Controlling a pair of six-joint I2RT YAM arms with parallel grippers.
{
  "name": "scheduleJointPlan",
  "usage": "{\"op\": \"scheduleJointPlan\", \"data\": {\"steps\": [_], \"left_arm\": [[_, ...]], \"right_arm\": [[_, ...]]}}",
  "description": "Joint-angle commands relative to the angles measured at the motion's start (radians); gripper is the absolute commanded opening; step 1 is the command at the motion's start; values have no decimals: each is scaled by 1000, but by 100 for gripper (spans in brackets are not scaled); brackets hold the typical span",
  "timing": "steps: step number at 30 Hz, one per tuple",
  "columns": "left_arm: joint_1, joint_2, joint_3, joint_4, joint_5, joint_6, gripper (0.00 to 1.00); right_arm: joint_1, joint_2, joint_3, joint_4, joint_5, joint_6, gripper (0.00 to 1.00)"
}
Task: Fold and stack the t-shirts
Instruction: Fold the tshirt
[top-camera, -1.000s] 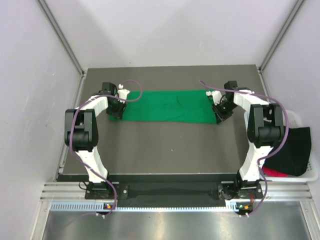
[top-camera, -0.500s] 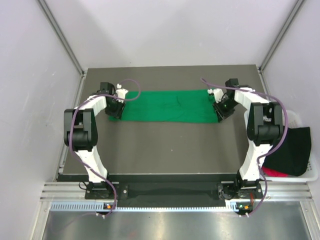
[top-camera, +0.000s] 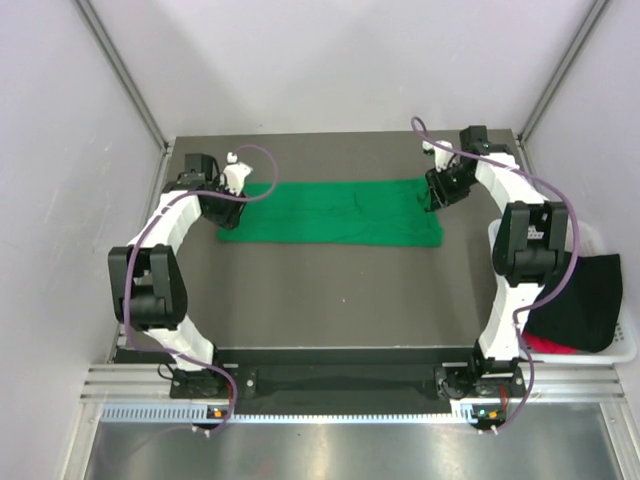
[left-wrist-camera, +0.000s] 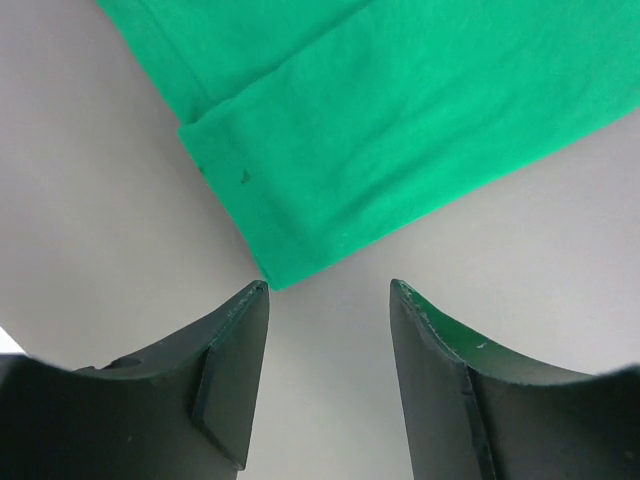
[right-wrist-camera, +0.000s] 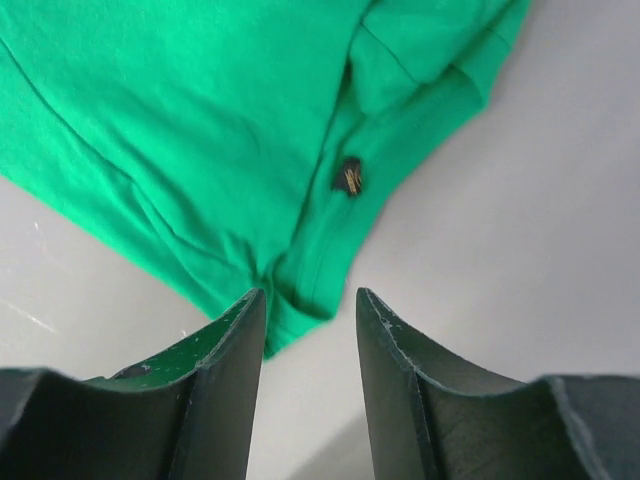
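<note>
A bright green t-shirt lies flat on the dark table as a long folded strip. My left gripper hovers over its left end. In the left wrist view that gripper is open and empty, with the shirt's corner just beyond the fingertips. My right gripper sits at the shirt's right end. The right wrist view shows it open, a fold of green shirt lying on the table under and past the tips. A black t-shirt and a red t-shirt are bunched at the right.
A white basket off the table's right edge holds the black and red shirts. Grey walls with metal posts close in the back and sides. Both arm bases stand on the rail at the near edge.
Both grippers have opened and let go of the green shirt's ends. The right has drawn back toward the far side and the left has risen, the left arm swinging outward to the left. The shirt lies flatter and slightly longer.
</note>
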Motion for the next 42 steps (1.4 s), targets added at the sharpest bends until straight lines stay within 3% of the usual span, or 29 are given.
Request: {"op": "scheduleJointPlan", "data": {"steps": [1,9,29,35,38,40,41,42], "left_arm": [[4,50,-8,-46,-18,126,57],[26,231,113,-89,-47,102,56],[104,249,106,-2,-53,-55,56],[107,301,151,-48,-1,-76,55],[108,330,175,-71,34,-87,49],[107,347,184,-85,51,-92,35],[107,353,187,-100,65,-93,18],[107,358,191,-106,70,-93,12]], "right_arm": [[-7,70,44,-31,-71,50,42],[-6,92,47,3,-104,82,42],[-4,171,104,46,-107,112,42],[0,217,130,49,-101,125,42],[5,231,134,49,-94,129,42],[8,239,137,47,-87,130,42],[8,242,139,49,-82,130,40],[9,245,142,50,-72,130,38]]}}
